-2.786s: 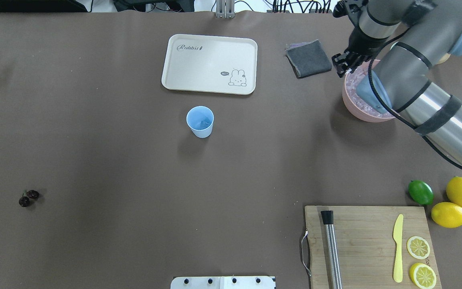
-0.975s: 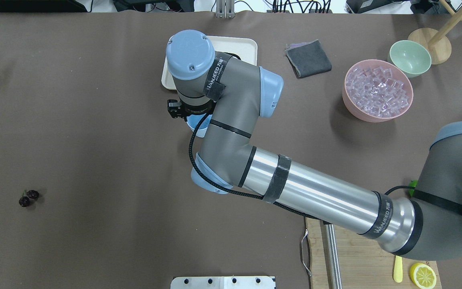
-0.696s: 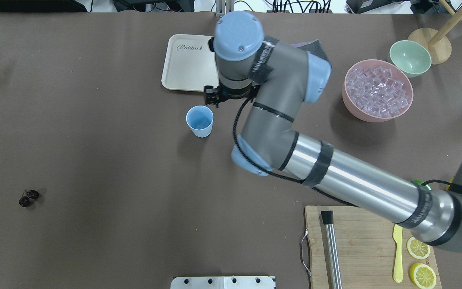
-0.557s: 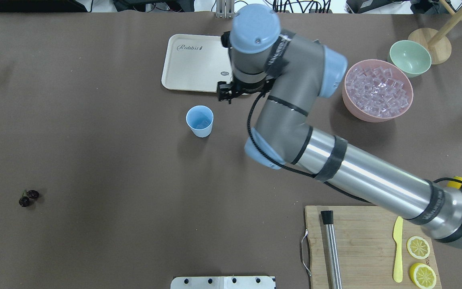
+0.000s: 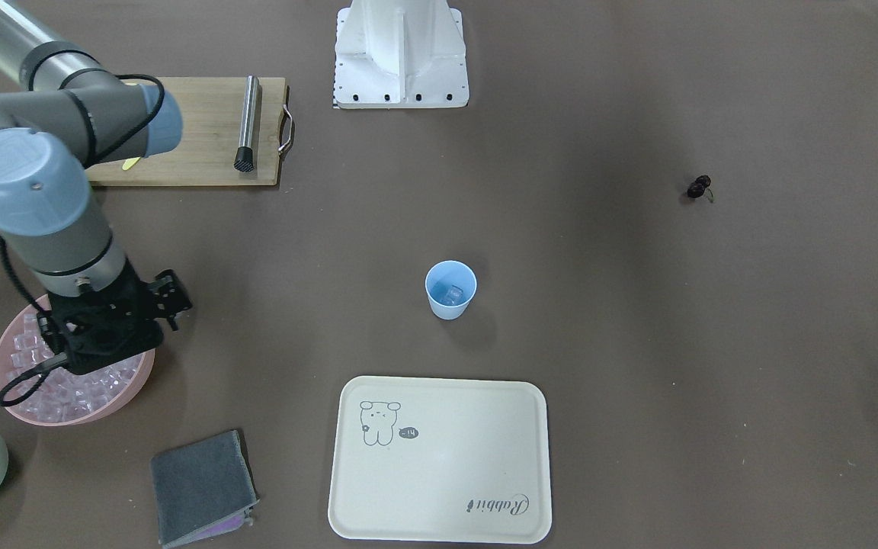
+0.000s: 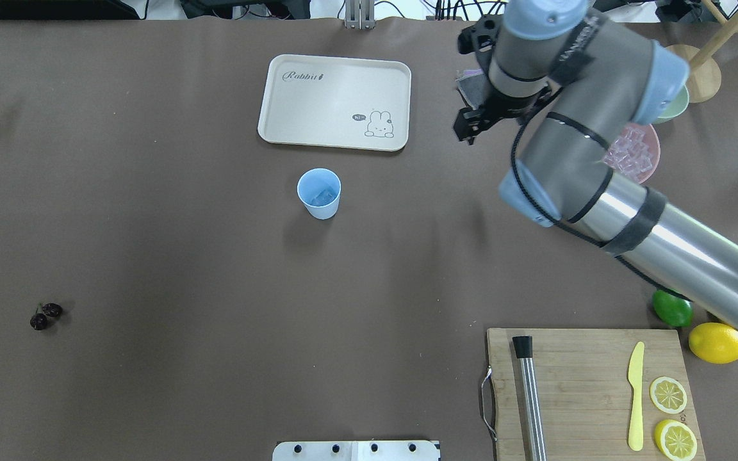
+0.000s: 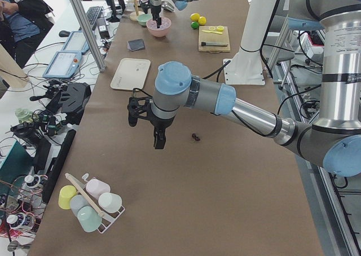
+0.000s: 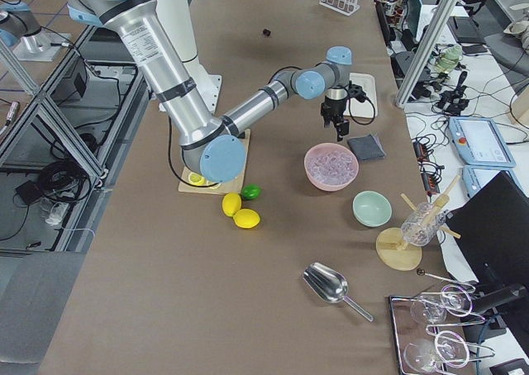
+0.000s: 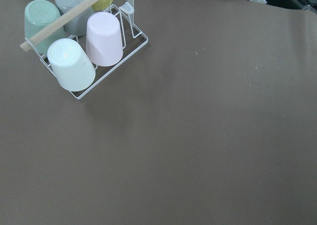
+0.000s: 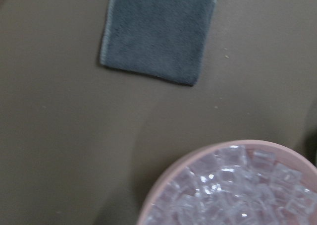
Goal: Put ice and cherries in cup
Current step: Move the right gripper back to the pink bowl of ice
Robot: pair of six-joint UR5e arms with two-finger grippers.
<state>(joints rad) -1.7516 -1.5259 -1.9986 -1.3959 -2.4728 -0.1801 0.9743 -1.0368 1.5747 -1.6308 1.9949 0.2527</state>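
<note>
Cup (image 5: 450, 288), light blue, upright, ice cubes (image 5: 452, 293) inside; more fill the pink bowl (image 5: 20, 408). Cherries (image 5: 699, 187) lie well apart from the cup. Right gripper (image 8: 340, 132) hangs above the bowl's edge, left gripper (image 7: 159, 143) near the cherries; both are spread wide open.

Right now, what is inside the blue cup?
Clear ice lies low in the cup. The cherries are outside, on the table. The cup's wall hides part of the bottom.
</note>
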